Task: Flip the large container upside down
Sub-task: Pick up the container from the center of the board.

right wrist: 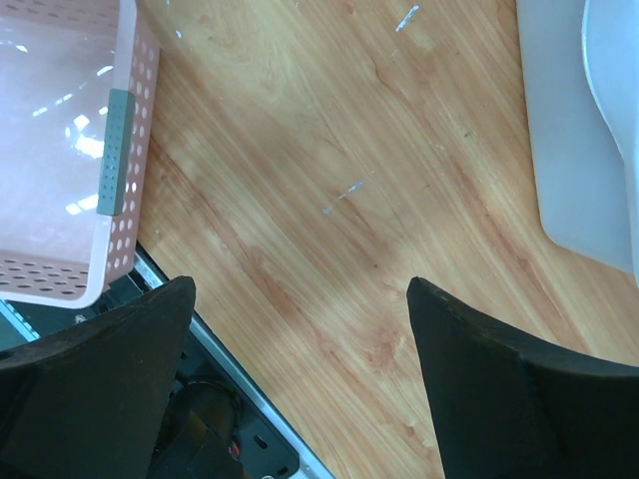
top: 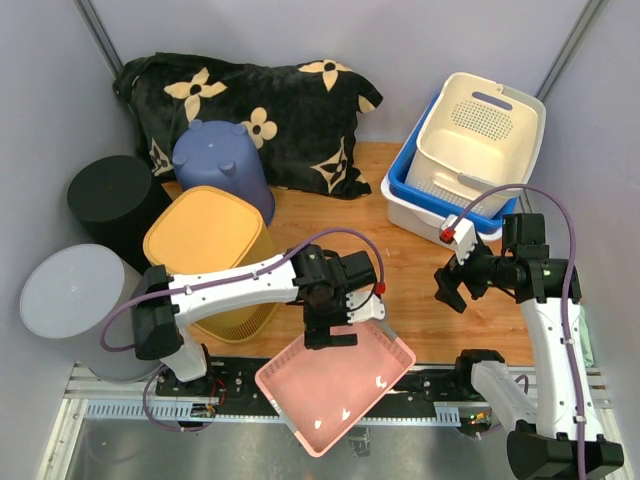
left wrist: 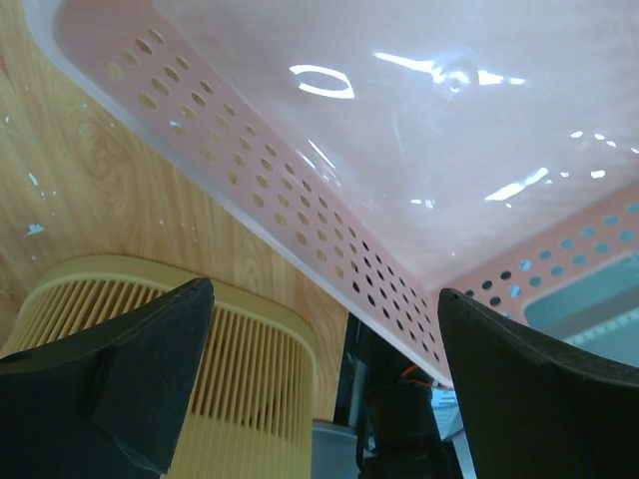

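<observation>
Two grippers are seen with their jaws spread wide and nothing held between them. The left gripper [top: 335,332] is poised just above the far edge of the large pink container [top: 330,400]; in its wrist view the fingers [left wrist: 130,379] stand apart from the glossy pink surface. The right gripper [top: 452,290] is hung over bare wood, well apart from the container.

The pink container is set at an angle at the near edge of the table [top: 400,280], and its near corner is carried out past the wood over the metal rail [top: 120,405]. Its mouth is turned up. Its perforated wall [right wrist: 120,150] is bordered on the right by a broad strip of open wood.

Room on the left is closed in by a yellow slatted basket [top: 205,240], placed base up just beside the container and under the left arm. Behind it are crowded a blue bucket [top: 220,160], a black cylinder [top: 110,195] and a grey cylinder [top: 65,295]. The far right corner is taken by a stack: a cream colander tub [top: 480,130] nested in a blue tub [top: 400,180] and a white tub [top: 420,215].

The surface is light wood grain, marked with small pale flecks. A black floral cushion [top: 290,110] is leaned against the grey back wall.
</observation>
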You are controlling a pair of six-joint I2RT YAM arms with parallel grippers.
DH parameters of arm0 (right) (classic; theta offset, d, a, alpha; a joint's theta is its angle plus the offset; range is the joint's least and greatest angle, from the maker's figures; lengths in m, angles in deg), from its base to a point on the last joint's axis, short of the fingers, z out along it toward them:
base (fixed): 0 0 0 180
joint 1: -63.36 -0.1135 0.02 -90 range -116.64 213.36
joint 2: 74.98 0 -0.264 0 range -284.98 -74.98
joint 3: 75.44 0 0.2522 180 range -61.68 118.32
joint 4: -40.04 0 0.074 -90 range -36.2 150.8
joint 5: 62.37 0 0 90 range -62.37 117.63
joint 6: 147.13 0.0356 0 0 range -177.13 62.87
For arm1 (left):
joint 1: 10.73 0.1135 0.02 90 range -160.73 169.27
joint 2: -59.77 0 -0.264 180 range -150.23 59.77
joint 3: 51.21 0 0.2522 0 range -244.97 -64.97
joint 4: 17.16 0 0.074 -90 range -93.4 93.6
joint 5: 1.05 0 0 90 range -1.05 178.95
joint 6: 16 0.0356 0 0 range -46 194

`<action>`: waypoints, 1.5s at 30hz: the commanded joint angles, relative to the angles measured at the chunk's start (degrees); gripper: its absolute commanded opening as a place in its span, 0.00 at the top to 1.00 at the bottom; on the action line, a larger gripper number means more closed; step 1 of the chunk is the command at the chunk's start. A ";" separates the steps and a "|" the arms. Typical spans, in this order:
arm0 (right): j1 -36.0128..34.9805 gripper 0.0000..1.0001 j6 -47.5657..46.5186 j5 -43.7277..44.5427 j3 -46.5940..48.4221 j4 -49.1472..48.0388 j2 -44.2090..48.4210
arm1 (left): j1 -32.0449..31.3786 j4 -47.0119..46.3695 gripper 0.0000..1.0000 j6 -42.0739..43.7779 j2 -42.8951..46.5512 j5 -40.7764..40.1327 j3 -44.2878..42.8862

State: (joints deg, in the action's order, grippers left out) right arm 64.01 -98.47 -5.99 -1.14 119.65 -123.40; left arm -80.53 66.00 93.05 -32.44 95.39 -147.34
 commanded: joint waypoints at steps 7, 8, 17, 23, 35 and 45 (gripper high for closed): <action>2.46 0.11 3.32 -7.40 1.84 -0.10 1.78 | 0.32 -15.70 0.01 -0.79 -2.21 -6.30 7.86; 2.65 0.11 3.44 -8.13 1.94 0.04 1.83 | 0.38 -16.82 0.01 -0.31 -2.60 -6.82 9.50; 4.22 0.11 3.52 -12.45 1.91 0.65 2.73 | 4.14 -23.75 0.01 -0.10 -5.87 -12.74 15.61; 5.30 0.12 3.99 -14.01 1.16 -0.27 3.02 | 8.36 -24.43 0.43 -1.44 -9.90 -12.29 12.96; 6.33 0.12 5.47 -15.47 -0.95 -1.90 4.40 | 8.51 -22.31 1.00 0.67 -11.04 -4.14 5.28; 6.55 0.11 -1.55 -12.08 6.90 5.00 4.30 | 9.90 -19.20 1.00 1.19 -5.90 23.46 -11.90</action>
State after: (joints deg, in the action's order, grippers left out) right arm 69.69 -95.19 -19.04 0.74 120.00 -119.25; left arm -71.48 46.62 94.12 -42.54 102.25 -153.65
